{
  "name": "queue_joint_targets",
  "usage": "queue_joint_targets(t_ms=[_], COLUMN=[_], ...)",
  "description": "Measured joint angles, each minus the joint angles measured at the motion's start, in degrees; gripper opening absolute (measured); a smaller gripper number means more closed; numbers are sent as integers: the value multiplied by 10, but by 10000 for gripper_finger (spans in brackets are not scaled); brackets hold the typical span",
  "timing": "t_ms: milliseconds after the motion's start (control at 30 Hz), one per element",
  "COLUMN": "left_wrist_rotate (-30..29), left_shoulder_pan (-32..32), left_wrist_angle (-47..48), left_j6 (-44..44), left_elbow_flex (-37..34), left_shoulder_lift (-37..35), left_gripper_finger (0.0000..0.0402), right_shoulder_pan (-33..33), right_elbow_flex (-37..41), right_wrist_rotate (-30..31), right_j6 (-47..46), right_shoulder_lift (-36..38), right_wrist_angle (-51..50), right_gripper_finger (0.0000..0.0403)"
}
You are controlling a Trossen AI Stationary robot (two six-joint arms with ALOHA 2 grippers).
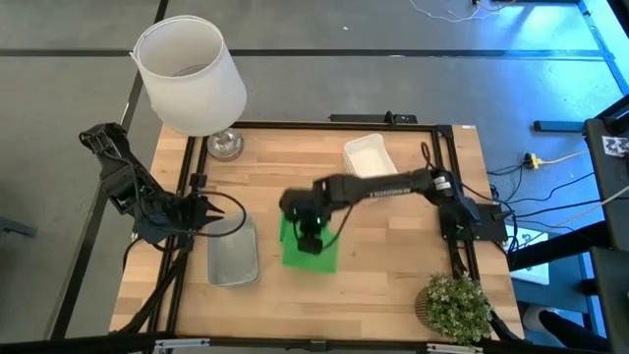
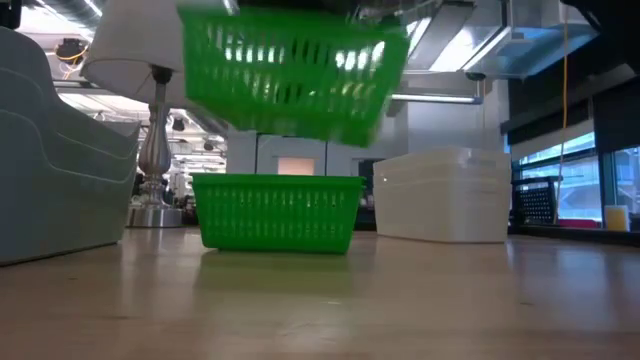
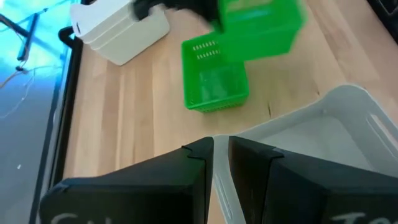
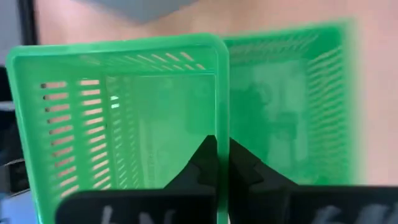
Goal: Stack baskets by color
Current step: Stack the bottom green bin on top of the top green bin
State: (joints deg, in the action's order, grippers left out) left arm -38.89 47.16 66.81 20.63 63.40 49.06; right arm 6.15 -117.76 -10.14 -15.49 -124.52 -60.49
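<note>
My right gripper (image 1: 310,239) hangs over the table's middle, shut on a bright green basket (image 2: 295,75). That basket hangs tilted above a second green basket (image 2: 278,212), which stands on its base on the table. My left gripper (image 1: 208,213), at the table's left, hangs empty and nearly shut above a translucent grey basket (image 1: 233,251). White baskets (image 1: 371,155) sit nested at the far right of the table. In the right wrist view the held green basket (image 4: 118,124) fills the left, with the second green basket (image 4: 292,106) beyond it. My left gripper is well clear of the grey basket's rim (image 3: 219,186), above the far left corner. It comes from the table's left, slanting down. The grey basket's base is on the table. My right gripper pinches the upper edge of one wall (image 4: 222,124) of the green basket, one finger inside and one outside. The fingers slant down from above. The basket hangs tilted below them, clear of the table and of the second green basket.
A lamp with a large white shade (image 1: 192,74) and a metal foot (image 1: 224,145) stands at the far left. A small potted plant (image 1: 454,305) sits at the near right corner. Bare wood lies along the near edge and between the green and white baskets.
</note>
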Motion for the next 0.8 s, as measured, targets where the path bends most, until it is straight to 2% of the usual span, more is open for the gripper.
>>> queue_joint_targets(t_ms=[100,233,433,800], left_wrist_rotate=[-6,-11,-36,-59], left_shoulder_pan=[0,0,0,0], left_wrist_angle=[0,0,0,0], left_j6=[18,33,48,48], left_elbow_flex=[0,0,0,0], left_shoulder_lift=[0,0,0,0], left_gripper_finger=[41,41,41,41], right_shoulder_pan=[-34,-68,-90,-92], right_elbow_flex=[-3,1,17,52], right_wrist_rotate=[21,21,21,9], right_j6=[58,99,160,173], right_shoulder_lift=[0,0,0,-1], right_wrist_angle=[-1,0,11,10], right_gripper_finger=[2,2,2,1])
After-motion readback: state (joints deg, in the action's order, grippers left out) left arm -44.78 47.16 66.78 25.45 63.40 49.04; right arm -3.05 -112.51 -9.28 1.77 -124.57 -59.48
